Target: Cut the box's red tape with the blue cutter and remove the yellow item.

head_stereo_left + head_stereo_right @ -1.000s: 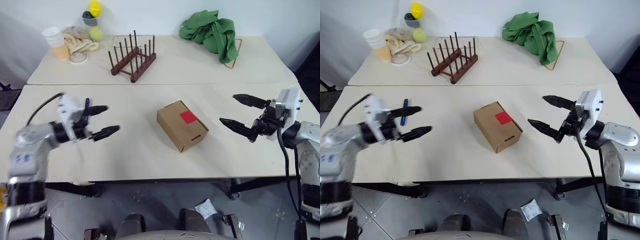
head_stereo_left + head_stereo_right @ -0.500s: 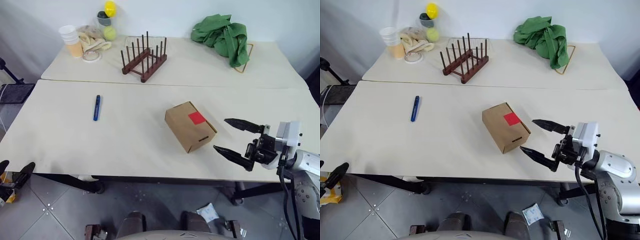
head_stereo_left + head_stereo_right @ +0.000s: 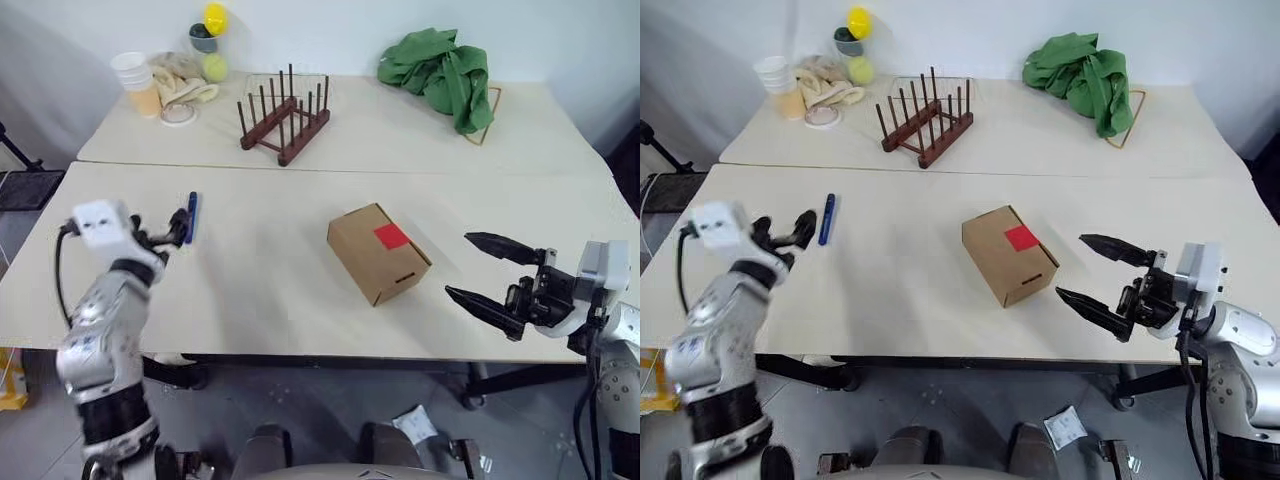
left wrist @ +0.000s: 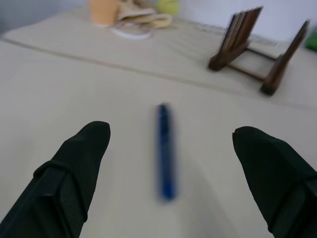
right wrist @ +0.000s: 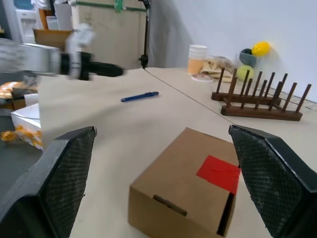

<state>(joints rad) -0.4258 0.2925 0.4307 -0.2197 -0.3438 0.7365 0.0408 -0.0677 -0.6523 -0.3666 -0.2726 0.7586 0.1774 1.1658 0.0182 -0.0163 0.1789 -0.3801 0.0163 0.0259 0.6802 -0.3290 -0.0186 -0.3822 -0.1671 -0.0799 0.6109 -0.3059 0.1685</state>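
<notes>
Left wrist view: left gripper point(image 4: 168, 148) seemingly returned.

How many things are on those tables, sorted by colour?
Blue: 1, the cutter
Brown: 2, the box and peg rack
Green: 2, the cloth and tennis ball
Yellow: 1, the ball
Total: 6, plus the cups, beige cloth and other things at the back

Even bright light, blurred left-wrist view

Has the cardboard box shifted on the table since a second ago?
No. The box lies in the same spot and at the same angle relative to the seam between the tables and the wooden rack; the camera itself shifted.
</notes>
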